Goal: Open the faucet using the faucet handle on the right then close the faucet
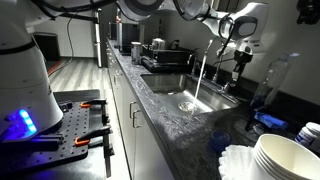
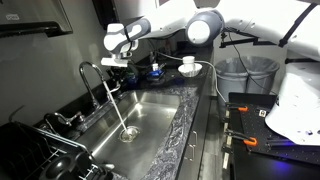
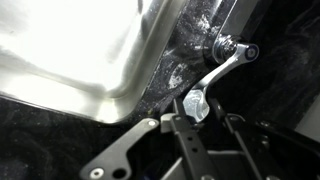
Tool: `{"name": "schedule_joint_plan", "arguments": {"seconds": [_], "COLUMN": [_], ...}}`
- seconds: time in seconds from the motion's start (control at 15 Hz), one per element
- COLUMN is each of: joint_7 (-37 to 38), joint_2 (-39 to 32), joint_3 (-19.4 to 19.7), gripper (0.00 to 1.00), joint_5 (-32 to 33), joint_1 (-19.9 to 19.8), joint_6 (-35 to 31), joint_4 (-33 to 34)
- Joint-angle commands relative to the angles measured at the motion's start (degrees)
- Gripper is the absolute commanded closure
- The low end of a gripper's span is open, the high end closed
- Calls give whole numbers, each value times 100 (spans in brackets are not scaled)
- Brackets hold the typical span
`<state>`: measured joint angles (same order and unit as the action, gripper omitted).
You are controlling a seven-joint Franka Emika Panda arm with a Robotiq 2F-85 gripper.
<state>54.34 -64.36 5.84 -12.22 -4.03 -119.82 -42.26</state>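
The faucet (image 2: 90,72) is a tall chrome gooseneck behind the steel sink (image 2: 160,115). It also shows in an exterior view (image 1: 210,48). Water runs from its spout down to the drain in both exterior views. In the wrist view the faucet handle (image 3: 226,68) is a short chrome lever on the dark counter. My gripper (image 3: 196,108) has a finger on each side of the lever's rounded tip and looks closed on it. In the exterior views my gripper (image 1: 240,48) (image 2: 116,60) is down at the counter beside the faucet's base.
A stack of white bowls (image 1: 282,155) and a clear plastic bottle (image 1: 270,80) stand near the sink. Pots (image 1: 156,48) sit at the far end of the counter. A dark dish rack (image 2: 40,150), a white cup (image 2: 187,63) and a bin (image 2: 245,75) are nearby.
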Motion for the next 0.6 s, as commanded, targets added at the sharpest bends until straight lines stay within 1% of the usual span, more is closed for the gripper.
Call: {"name": "schedule_joint_plan", "arguments": {"seconds": [0.0,0.53], "joint_7": [-15,-187], "joint_2": [430,585], "joint_3": [-46,-90], "gripper": [93,93], "joint_5": [5,46], "joint_1": [89,162], "joint_6": [566,551], "joint_4": [-353,-542]}}
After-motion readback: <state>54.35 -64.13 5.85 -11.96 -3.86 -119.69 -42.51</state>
